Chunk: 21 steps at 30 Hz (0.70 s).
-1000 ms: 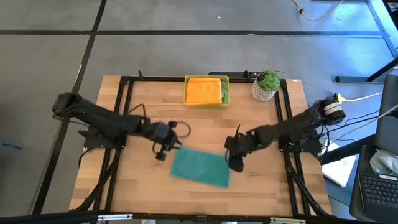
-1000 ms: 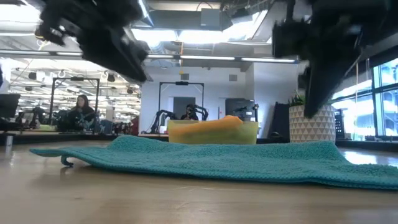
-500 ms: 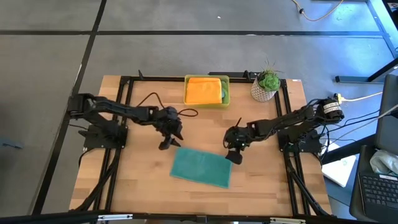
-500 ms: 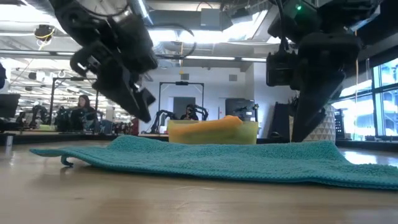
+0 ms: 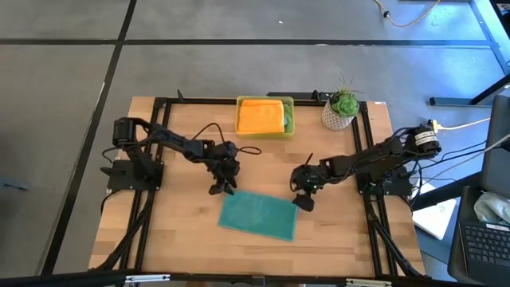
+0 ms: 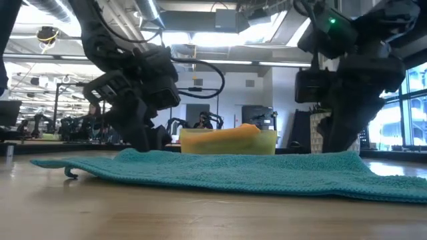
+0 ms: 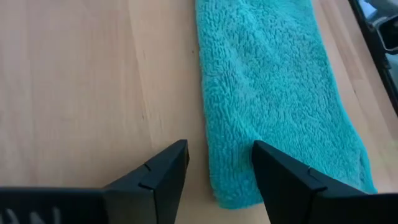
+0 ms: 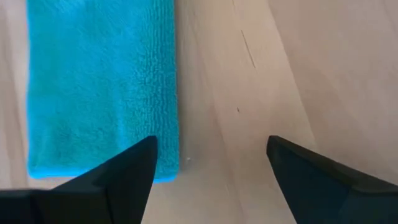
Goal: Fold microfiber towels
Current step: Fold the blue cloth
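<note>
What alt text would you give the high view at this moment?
A folded teal towel lies flat on the wooden table, with the open left gripper at its far left corner and the open right gripper at its far right corner. Behind them, a yellow tray holds an orange towel, beside a potted plant.

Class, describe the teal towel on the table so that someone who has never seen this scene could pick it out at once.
Start at the wooden table and find the two dark arms reaching toward its middle. Between the left gripper and the right gripper, both open, lies the folded teal towel, flat on the bare wood. Unlike the orange towel and the green towel, it is not in the yellow tray.
</note>
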Each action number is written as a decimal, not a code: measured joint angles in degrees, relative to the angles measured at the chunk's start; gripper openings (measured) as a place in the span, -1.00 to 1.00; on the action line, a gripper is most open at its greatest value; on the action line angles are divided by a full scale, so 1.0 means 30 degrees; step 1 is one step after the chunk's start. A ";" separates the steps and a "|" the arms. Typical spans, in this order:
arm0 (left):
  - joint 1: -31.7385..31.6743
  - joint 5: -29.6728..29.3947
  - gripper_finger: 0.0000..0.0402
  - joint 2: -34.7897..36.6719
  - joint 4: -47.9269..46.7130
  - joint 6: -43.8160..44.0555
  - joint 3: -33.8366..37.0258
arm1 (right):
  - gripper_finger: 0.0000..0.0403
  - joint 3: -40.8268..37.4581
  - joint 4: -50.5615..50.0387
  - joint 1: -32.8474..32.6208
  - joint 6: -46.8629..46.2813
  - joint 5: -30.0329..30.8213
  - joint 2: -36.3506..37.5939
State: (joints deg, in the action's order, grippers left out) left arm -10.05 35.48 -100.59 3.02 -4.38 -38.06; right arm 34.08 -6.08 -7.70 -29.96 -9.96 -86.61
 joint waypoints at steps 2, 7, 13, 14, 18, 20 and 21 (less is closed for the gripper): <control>0.0034 -0.0501 -0.09 0.0013 0.0082 0.0269 0.0014 | 0.53 -0.0637 0.0932 -0.0002 -0.0342 0.0064 0.0089; 0.0086 -0.1206 -0.12 0.0142 -0.0085 0.0800 0.0014 | 0.53 -0.1487 0.2509 -0.0169 -0.0929 0.0478 0.0120; 0.1219 -0.2871 -0.35 0.0233 -0.0462 0.1468 -0.0046 | 0.53 -0.1222 0.2791 -0.0616 -0.0919 0.1072 0.0023; 0.1496 -0.3353 -0.42 0.0268 -0.0505 0.1648 -0.0060 | 0.53 -0.1133 0.2767 -0.0670 -0.0916 0.1167 0.0008; 0.2315 -0.4182 -0.69 0.0273 -0.0344 0.2091 -0.0073 | 0.53 -0.0945 0.2750 -0.1020 -0.0940 0.1541 -0.0037; 0.2459 -0.4412 -0.83 0.0381 -0.0432 0.2608 -0.0069 | 0.53 -0.0942 0.2724 -0.1119 -0.1125 0.1568 -0.0037; 0.2501 -0.4626 -0.91 0.0483 -0.0607 0.2880 -0.0062 | 0.53 -0.0927 0.2666 -0.1187 -0.1337 0.1642 -0.0037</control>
State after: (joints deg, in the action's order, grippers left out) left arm -2.55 21.61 -99.14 1.20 4.26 -38.25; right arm 31.30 1.92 -11.26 -33.97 -5.03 -86.72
